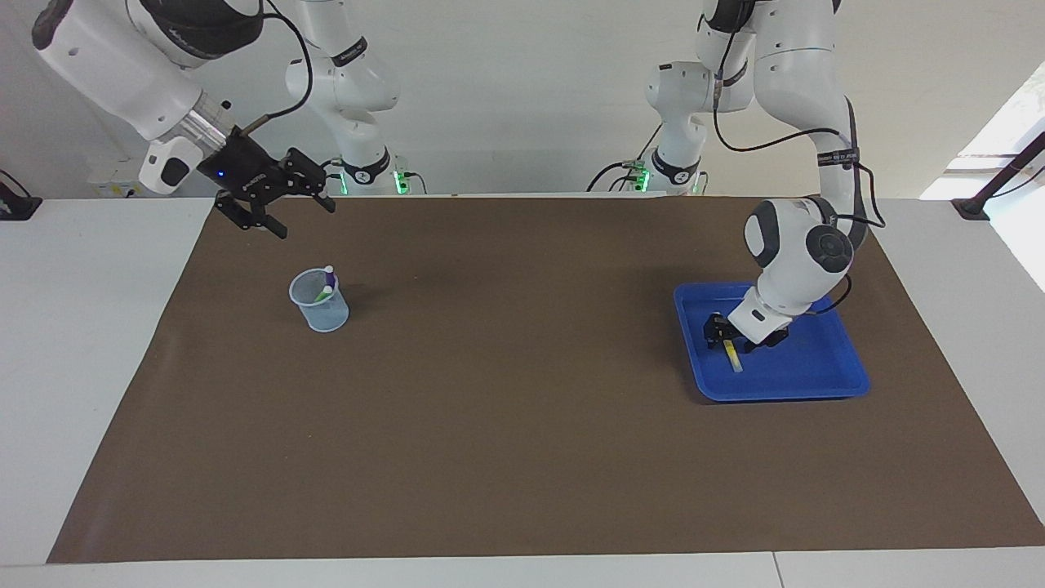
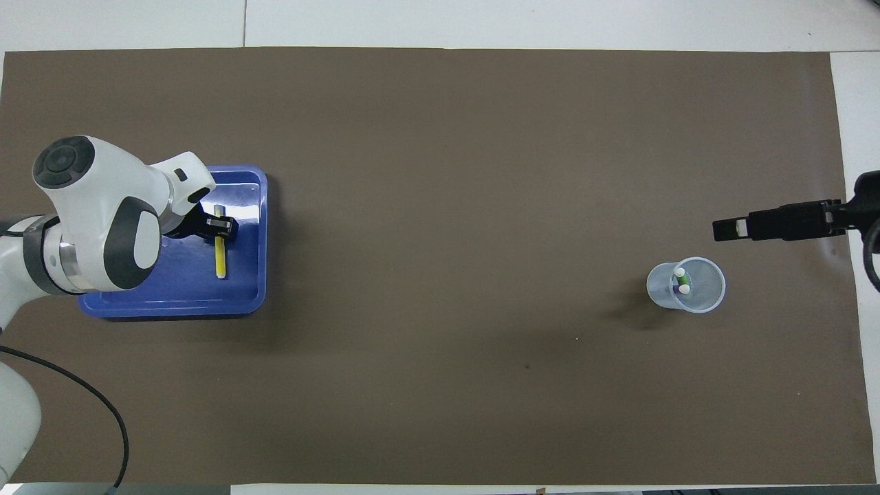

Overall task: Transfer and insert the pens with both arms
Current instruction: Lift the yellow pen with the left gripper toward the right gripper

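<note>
Yellow pen (image 1: 732, 355) lies in the blue tray (image 1: 816, 376), left gripper (image 1: 723, 334) down on it.
Its fingers straddle the pen's upper end; whether they grip it I cannot tell. Purple pen (image 1: 328, 278) and green pen (image 1: 320, 294) stand in the clear cup (image 1: 320, 304). Right gripper (image 1: 277, 208) hangs above the cup, fingers spread wide, holding nothing. A brown mat (image 1: 522, 457) covers the white desk (image 1: 82, 367) under the tray.
</note>
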Action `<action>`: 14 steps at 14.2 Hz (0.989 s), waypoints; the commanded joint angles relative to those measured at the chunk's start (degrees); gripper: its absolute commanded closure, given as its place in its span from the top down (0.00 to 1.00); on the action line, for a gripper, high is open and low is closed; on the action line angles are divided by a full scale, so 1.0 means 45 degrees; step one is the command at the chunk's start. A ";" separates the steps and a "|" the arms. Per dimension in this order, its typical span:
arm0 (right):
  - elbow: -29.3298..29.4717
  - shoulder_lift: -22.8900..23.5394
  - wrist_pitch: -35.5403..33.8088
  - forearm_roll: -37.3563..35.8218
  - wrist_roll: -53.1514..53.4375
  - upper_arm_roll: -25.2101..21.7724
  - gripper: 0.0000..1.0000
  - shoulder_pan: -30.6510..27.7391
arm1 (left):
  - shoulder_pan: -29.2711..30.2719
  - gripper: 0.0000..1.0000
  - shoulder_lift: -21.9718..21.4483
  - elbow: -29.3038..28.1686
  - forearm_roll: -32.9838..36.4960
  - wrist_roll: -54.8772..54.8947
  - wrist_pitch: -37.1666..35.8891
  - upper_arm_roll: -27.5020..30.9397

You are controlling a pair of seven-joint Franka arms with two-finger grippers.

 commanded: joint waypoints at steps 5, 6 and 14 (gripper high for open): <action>-0.0734 -0.0319 -0.0449 0.1458 0.3259 0.0155 1.00 0.0283 | -0.0037 0.00 0.0123 0.0353 0.0130 -0.0045 -0.0213 0.0010; -0.0734 -0.0300 -0.0254 0.1614 0.3884 0.0175 1.00 0.0380 | -0.0037 0.00 0.0123 0.0566 0.0130 -0.0143 -0.0485 0.0010; -0.0812 -0.0280 0.1971 0.2533 0.7168 0.0253 1.00 0.2292 | -0.0681 0.00 -0.0832 0.3378 -0.1076 -0.5233 -0.5639 -0.0088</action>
